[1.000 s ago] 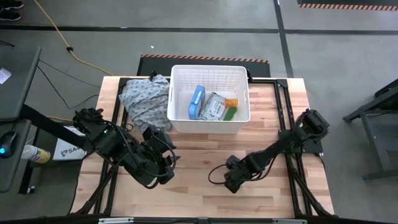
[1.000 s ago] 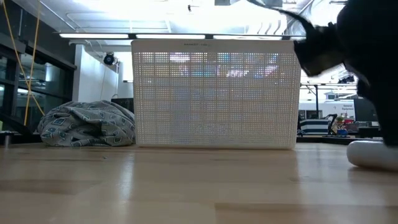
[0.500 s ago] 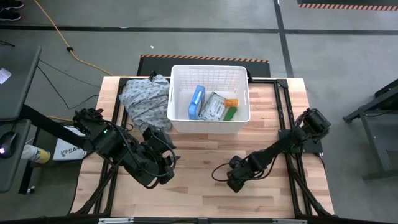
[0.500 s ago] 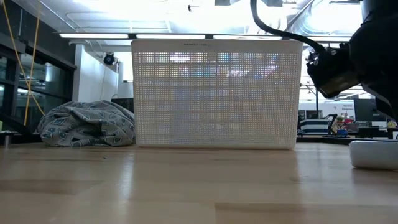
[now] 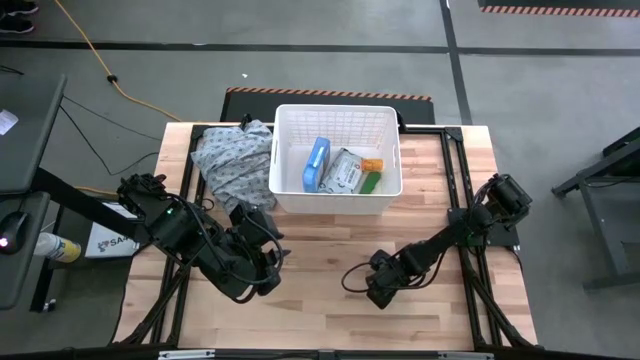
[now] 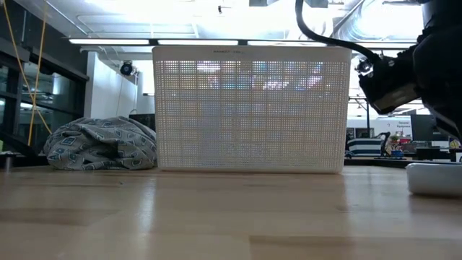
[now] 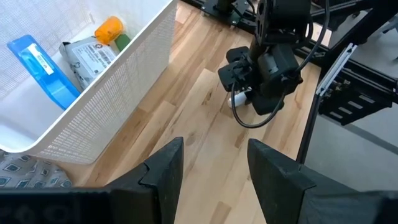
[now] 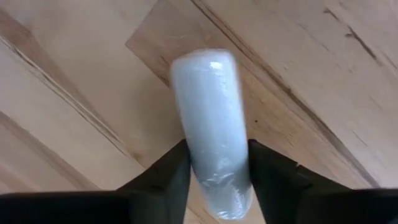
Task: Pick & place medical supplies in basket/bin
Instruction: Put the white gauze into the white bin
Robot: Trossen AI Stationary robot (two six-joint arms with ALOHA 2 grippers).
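Right gripper [image 8: 214, 177] low over the wooden table [image 5: 320, 290], near its front edge, fingers [image 8: 168, 177] set on either side of the white tube [image 8: 211, 137], which lies flat on the wood; both fingers look to be touching the tube's sides, pinching it. In the low view the tube [image 6: 435, 178] sits on the table at the right edge, under the dark arm. White basket [image 5: 337, 118] stands at the table's back centre, holding the blue-white flat packet [image 5: 317, 164], grey-white soft pack [image 5: 344, 172], orange-capped vial [image 5: 372, 164] and green bar [image 5: 371, 182]. Grey patterned cloth [image 5: 232, 160] is bunched just beside the basket's left wall. Left gripper [image 7: 211, 168] waits over the front left of the table, fingers spread apart, holding nothing.
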